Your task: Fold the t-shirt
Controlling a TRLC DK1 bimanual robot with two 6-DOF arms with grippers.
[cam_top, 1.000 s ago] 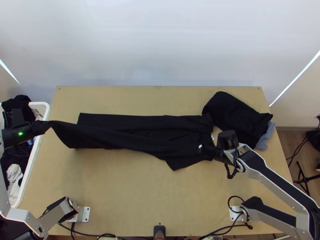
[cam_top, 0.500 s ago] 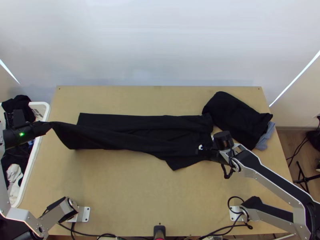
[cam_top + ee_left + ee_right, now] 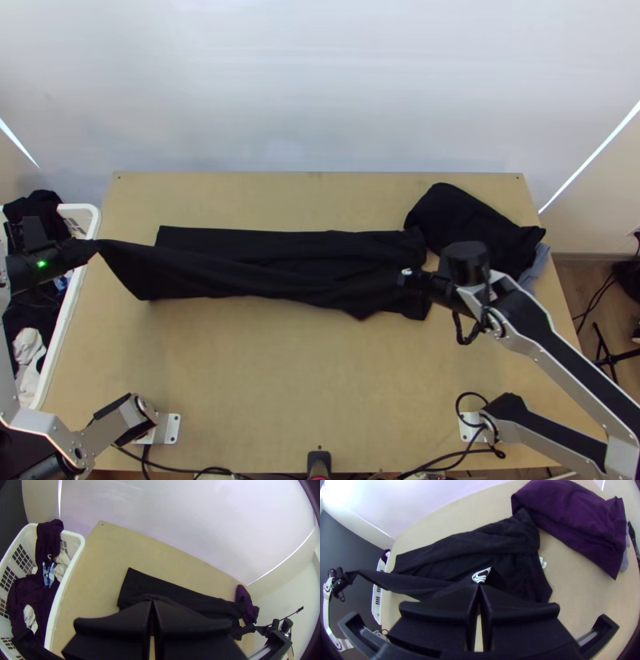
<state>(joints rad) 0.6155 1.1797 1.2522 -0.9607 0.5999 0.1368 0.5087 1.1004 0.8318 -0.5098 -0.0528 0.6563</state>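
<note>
The black t-shirt lies lengthwise across the table, folded over on itself in a long strip. My left gripper is shut on its left end, holding that end raised near the basket; the left wrist view shows the fingertips of the left gripper together. Over the shirt's right end, my right gripper is shut on a part beside a white logo. In the right wrist view, cloth of the t-shirt rises to the pressed-together tips of the right gripper.
A folded dark garment with a grey-blue cloth under it lies at the table's back right, close to the shirt's right end. At the left edge stands a white basket of clothes.
My right gripper has moved a little toward the table's back with the cloth, and the shirt's near corner has drawn inward. The left gripper has hardly shifted.
</note>
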